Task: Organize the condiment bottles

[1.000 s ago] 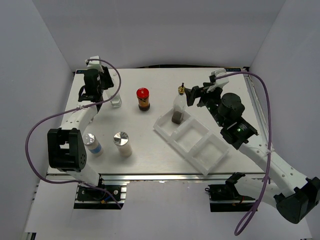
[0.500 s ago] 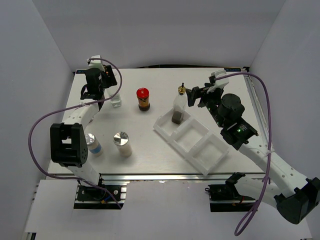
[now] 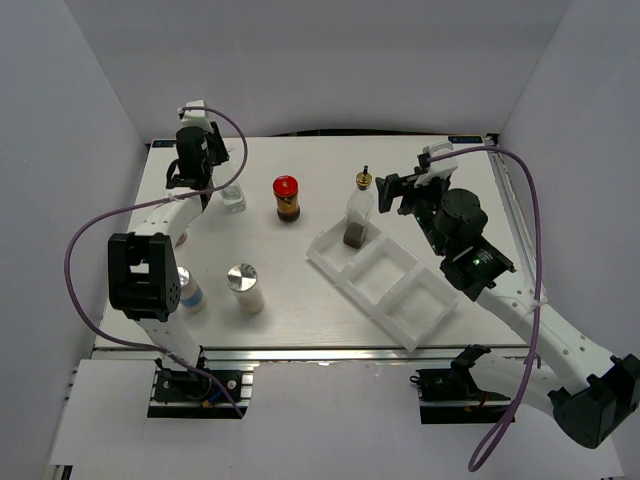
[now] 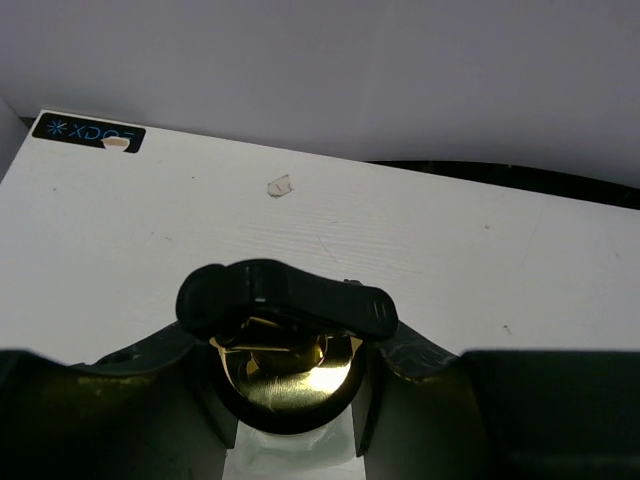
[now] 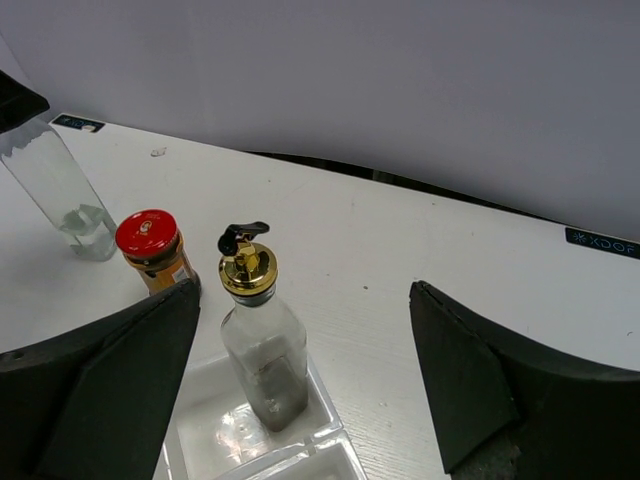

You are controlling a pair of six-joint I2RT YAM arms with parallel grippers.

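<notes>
My left gripper (image 3: 203, 172) is shut on the gold-capped top (image 4: 285, 368) of a clear glass bottle (image 3: 232, 196) at the far left of the table; the bottle leans. It also shows in the right wrist view (image 5: 62, 185). A second gold-spouted bottle (image 3: 357, 213) stands in the far compartment of the white tray (image 3: 400, 300), also seen by the right wrist (image 5: 262, 350). My right gripper (image 3: 392, 194) is open and empty just right of it. The red-lidded jar (image 3: 286, 197), silver-capped shaker (image 3: 243, 286) and blue-labelled bottle (image 3: 186, 290) stand on the table. The small pale-lidded jar is out of view.
The tray lies diagonally at centre right, its two near compartments holding nothing. The left arm's base (image 3: 225, 387) stands close beside the blue-labelled bottle. White walls enclose the table on three sides.
My left gripper has moved a little toward the far edge with the bottle in it, and the left arm has followed. The right arm has not moved.
</notes>
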